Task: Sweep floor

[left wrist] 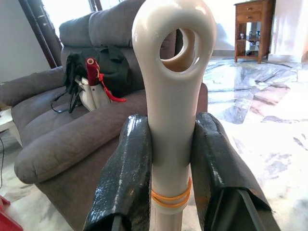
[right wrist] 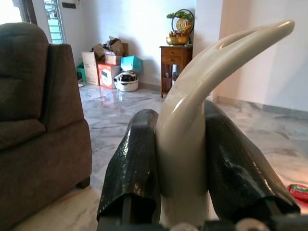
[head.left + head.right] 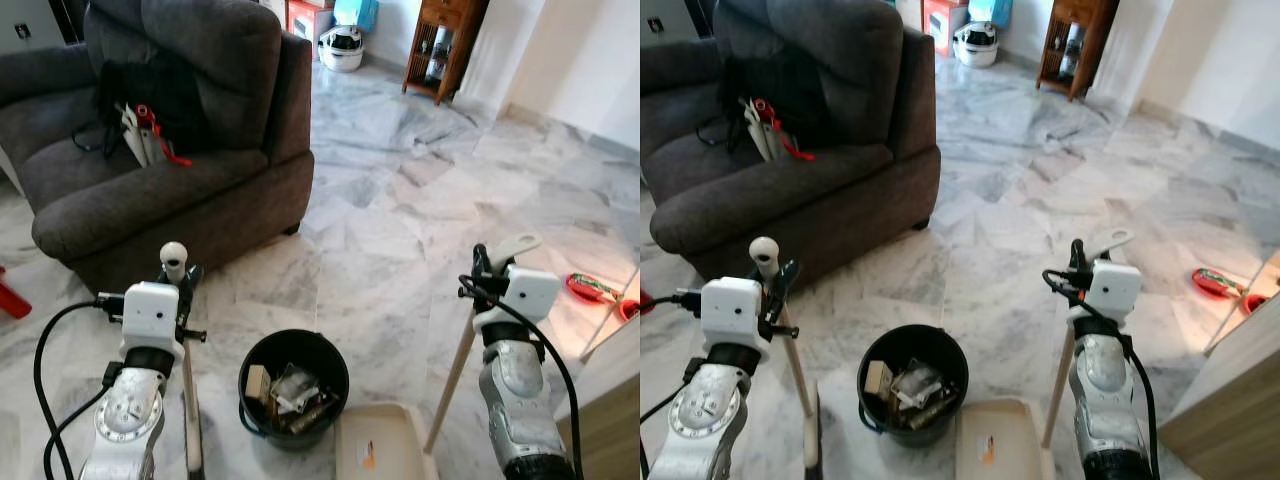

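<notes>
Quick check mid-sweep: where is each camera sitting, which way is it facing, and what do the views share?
Left eye, right eye: head, looking down at both arms, black bin, dustpan.
Left wrist: along left pincer clamping the broom handle, toward the sofa.
Right wrist: along right pincer gripping the dustpan handle, toward the wooden cabinet.
Shared: sofa, marble floor.

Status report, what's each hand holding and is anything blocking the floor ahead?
Left hand shut on broom handle. Right hand shut on dustpan handle. Black bin between them; sofa ahead left.
</notes>
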Motion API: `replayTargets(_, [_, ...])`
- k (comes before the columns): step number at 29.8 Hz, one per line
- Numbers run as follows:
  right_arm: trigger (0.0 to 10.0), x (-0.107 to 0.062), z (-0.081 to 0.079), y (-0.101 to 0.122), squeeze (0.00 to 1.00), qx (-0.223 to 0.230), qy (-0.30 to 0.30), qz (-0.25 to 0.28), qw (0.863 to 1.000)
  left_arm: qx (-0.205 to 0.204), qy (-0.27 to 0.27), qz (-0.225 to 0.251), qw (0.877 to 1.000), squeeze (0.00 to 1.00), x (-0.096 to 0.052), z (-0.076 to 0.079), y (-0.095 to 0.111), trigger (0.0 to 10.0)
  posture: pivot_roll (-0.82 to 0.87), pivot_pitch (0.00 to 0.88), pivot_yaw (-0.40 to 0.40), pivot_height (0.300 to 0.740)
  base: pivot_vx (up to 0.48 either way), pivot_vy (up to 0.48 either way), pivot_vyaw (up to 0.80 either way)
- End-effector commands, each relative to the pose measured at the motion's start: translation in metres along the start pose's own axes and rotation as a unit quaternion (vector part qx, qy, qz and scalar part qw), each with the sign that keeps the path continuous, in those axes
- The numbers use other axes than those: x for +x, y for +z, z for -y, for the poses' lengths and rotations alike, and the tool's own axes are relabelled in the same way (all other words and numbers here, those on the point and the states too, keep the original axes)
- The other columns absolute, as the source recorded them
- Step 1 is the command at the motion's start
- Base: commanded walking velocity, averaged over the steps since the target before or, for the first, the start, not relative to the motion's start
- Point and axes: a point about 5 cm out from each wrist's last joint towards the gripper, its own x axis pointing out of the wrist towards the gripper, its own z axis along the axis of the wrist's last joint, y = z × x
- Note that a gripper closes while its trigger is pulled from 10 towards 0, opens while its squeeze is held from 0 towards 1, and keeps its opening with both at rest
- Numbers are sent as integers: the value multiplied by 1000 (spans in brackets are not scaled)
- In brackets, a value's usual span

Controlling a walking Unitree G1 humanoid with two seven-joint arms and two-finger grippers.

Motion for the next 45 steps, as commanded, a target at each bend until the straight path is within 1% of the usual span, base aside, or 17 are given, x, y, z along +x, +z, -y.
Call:
replayTargets(1, [10000, 4, 2, 6, 0, 11, -8, 14, 1000, 4, -3, 20, 1000, 0, 2, 0, 6, 10000, 26, 25, -17, 740, -281, 0, 0])
replayTargets(22, [10000, 5, -1, 4, 0, 13, -6, 8, 1000, 5, 4, 21, 1000, 0, 3, -2, 7, 10000, 30, 43, -19, 740, -287, 0, 0])
replayTargets(24, [10000, 4, -1, 4, 0, 14, -6, 7, 1000, 4, 3, 21, 1000, 0, 3, -1, 6, 10000, 30, 43, -19, 740, 0, 0, 0])
replayTargets(32, [10000, 5, 2, 3, 0, 12, -8, 6, 1000, 3, 2, 22, 1000, 0, 3, 0, 6, 10000, 29, 32, -19, 740, -268, 0, 0])
replayTargets(37, [10000, 4, 2, 2, 0, 10, -9, 4, 1000, 4, 0, 23, 1000, 0, 3, 0, 6, 10000, 25, 14, -16, 740, -288, 0, 0])
replayTargets(45, [10000, 3, 1, 1, 0, 12, -6, 4, 1000, 7, 0, 22, 1000, 0, 4, 1, 6, 10000, 25, 13, -16, 740, 0, 0, 0])
